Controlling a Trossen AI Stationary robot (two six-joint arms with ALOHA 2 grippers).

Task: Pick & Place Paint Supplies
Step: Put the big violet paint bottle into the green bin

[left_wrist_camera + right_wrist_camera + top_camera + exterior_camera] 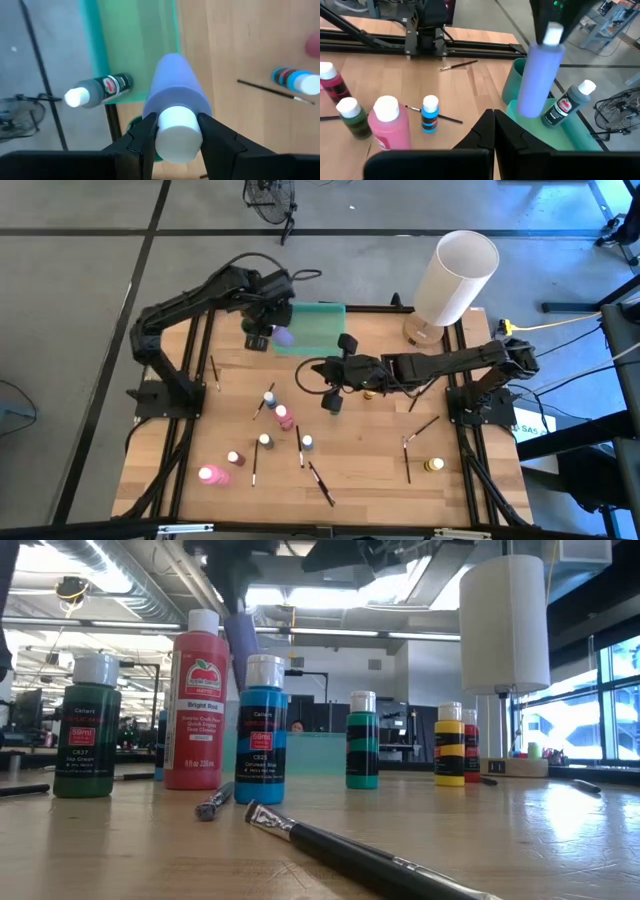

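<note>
Dark paintbrush [370, 862] lying nearest on wooden table [560, 830], tall red bottle [196, 700] between dark green bottle [88, 726] and blue bottle [262, 730], white lamp [504, 625] far right

Counting about ten paint bottles [283, 416], roughly seven thin brushes [320, 483], one green tray [318, 318], one white lamp [455, 275].

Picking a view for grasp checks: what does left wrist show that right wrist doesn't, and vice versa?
Only left wrist: a close view from above of the white cap of the purple bottle, with a pad on each side of the cap.

Only right wrist: the right end effector shut and empty, the pink bottle, the green bottle, a red bottle, and a side view of the purple bottle hanging upright over the tray's edge.

Both: the left end effector shut on the white cap of the purple bottle, the green tray, the dark bottle lying in it, the blue bottle, and a paintbrush.
</note>
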